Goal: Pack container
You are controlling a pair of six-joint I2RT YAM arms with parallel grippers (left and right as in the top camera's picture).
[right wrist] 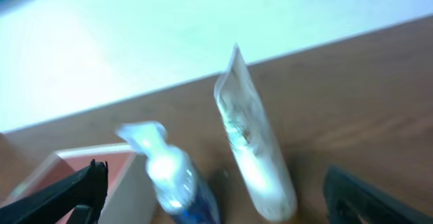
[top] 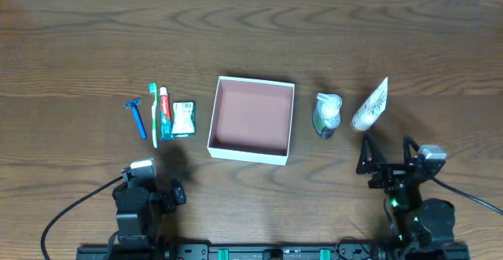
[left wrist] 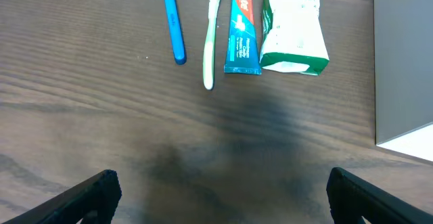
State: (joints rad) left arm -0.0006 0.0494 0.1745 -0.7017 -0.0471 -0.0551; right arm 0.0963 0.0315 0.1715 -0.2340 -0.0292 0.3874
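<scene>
So the container [top: 251,117] is a square, shallow box with thin white walls and a pinkish-brown inside. It's sitting flat on the table [top: 251,24], open side up, pretty much dead centre, turned just a touch off square with the table's edges.

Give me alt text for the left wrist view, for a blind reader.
A blue razor, toothbrush, toothpaste tube and green-and-white packet lie side by side on a wooden table; the open left gripper frames the bottom edge, with the container at right.
</scene>
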